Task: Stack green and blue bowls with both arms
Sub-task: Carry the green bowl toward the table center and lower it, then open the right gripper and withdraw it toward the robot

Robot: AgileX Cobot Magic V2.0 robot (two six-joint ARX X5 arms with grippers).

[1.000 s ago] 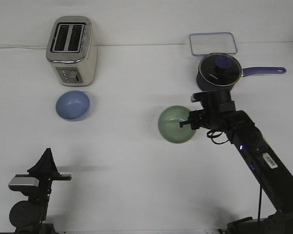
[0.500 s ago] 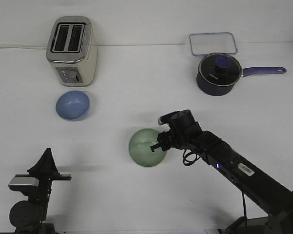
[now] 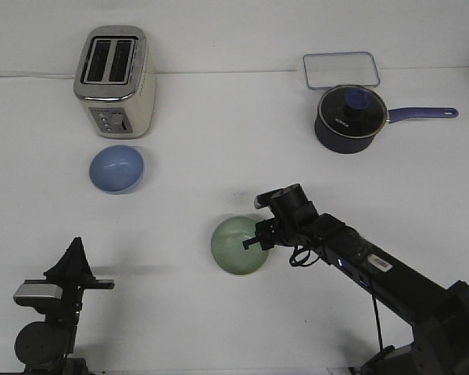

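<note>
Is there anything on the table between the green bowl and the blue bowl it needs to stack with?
Nothing visible. The green bowl, at the right gripper, sits with bare table between it and the blue bowl. The toaster stands behind the blue bowl, off that path.

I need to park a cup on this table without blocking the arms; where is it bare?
Bare: the wide stretch between the toaster and the saucepan, and the strip between the blue bowl and the green bowl. Crowded: around the right gripper at the green bowl, and the far right by the clear tray.
</note>
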